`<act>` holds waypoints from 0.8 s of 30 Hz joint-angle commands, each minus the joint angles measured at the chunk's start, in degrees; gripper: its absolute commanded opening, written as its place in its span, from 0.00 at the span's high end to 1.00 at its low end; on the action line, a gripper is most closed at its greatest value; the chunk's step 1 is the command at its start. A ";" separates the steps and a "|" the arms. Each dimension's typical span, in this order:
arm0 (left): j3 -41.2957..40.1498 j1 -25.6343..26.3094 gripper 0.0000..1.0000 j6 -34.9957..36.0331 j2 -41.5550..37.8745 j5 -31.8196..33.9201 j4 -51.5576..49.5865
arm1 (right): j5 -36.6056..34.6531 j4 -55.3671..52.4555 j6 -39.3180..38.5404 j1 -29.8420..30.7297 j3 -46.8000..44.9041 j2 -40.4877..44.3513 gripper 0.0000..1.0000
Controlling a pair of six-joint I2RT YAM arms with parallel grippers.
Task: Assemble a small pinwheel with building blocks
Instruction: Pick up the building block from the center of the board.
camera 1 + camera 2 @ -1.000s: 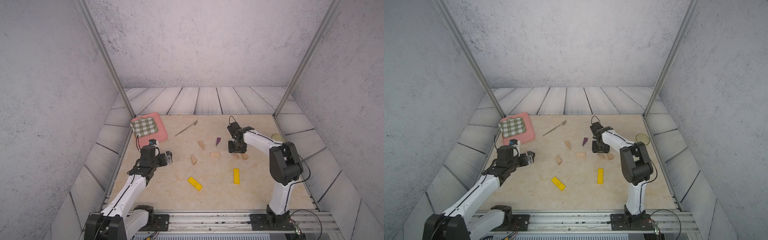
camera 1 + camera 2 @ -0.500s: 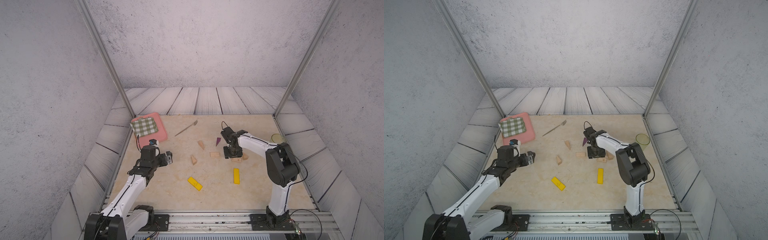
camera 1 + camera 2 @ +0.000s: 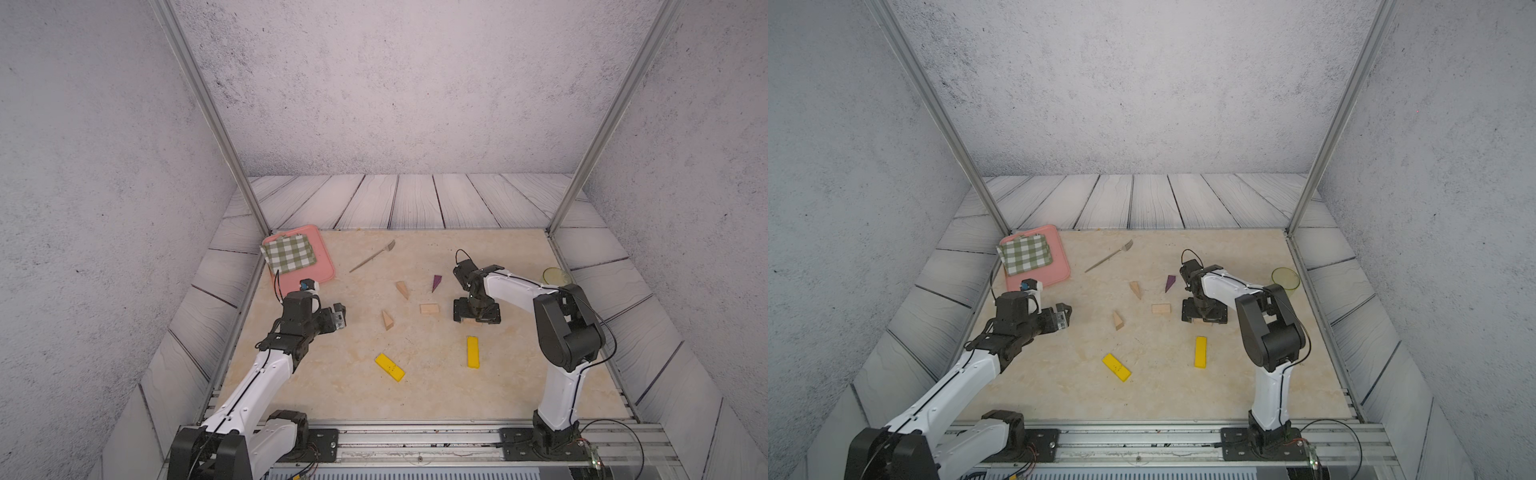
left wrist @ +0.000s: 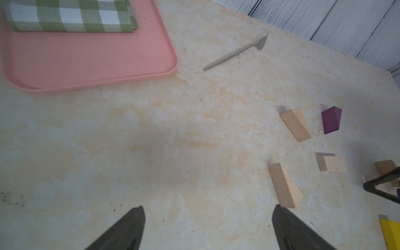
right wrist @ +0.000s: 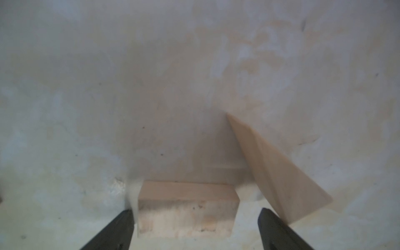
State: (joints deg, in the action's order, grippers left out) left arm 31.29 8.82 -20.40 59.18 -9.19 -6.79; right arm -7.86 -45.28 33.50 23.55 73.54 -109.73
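Note:
The building blocks lie loose on the beige table; no pinwheel is formed. In both top views I see a purple wedge (image 3: 436, 282), two tan wedges (image 3: 402, 289) (image 3: 387, 320), a tan rectangular block (image 3: 429, 308) and two yellow bars (image 3: 389, 367) (image 3: 472, 351). My right gripper (image 3: 476, 316) points down, low over the table. Its wrist view shows it open (image 5: 196, 210) astride another tan block (image 5: 186, 207), with a gap on each side, and a tan wedge (image 5: 279, 171) beside one finger. My left gripper (image 4: 208, 207) (image 3: 338, 316) hovers open and empty at the left.
A pink tray (image 3: 324, 266) with a folded green checked cloth (image 3: 289, 253) sits at the back left. A grey fork (image 3: 372, 261) lies behind the blocks. A green translucent cup (image 3: 1286, 280) stands by the right edge. Metal frame posts rise at the back corners.
The right gripper has opened wide and come forward and down over the tan block and wedge. The left arm has not moved.

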 commanded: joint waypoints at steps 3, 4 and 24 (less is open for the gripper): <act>-0.44 0.67 0.02 0.54 -0.82 0.62 -0.41 | 3.08 3.32 2.17 -0.31 -1.51 1.32 0.07; -0.44 0.67 0.02 0.54 -0.81 0.67 -0.35 | 3.37 3.59 2.25 -0.39 -1.47 0.85 0.08; -0.53 1.03 0.02 0.45 -0.86 1.10 -0.55 | 4.53 2.17 3.25 10.88 3.91 -3.29 0.49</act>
State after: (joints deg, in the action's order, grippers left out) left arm 31.22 9.17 -20.40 59.16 -8.38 -7.09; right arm -3.95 -41.76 35.68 32.64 74.72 -110.24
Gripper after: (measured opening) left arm 0.982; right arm 0.630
